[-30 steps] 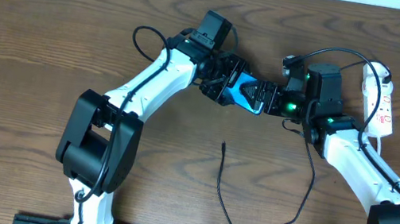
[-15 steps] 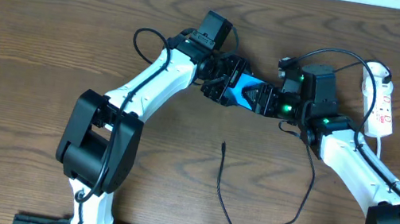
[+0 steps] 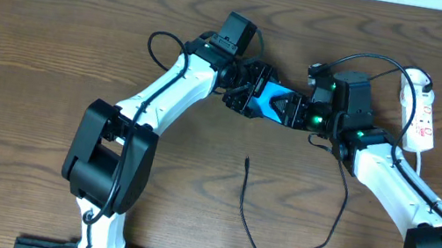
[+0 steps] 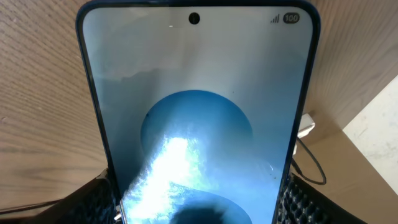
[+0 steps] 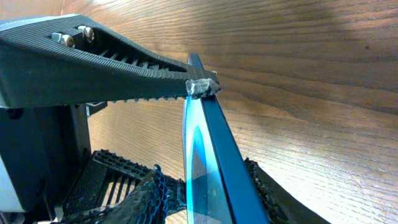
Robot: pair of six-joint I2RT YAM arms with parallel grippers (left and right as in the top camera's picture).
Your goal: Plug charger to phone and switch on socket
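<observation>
Wood-grain tabletop [image 3: 56,44] underneath: left gripper [image 3: 252,98] clamped the phone [image 3: 274,104], right gripper [image 3: 298,112] was closing on its opposite end, the charger [image 3: 246,181] tip lay loose, well apart from both.

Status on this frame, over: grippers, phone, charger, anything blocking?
Left gripper shut on phone, right gripper still closing on it. Charger tip loose on table, not plugged in. Socket untouched, nothing blocking.

The left arm [image 3: 162,90] reaches toward 2 o'clock; the right arm [image 3: 391,173] toward 10 o'clock; left gripper [image 3: 252,96] and right gripper [image 3: 297,112] meet, only the left clamped on the phone [image 3: 272,99].
</observation>
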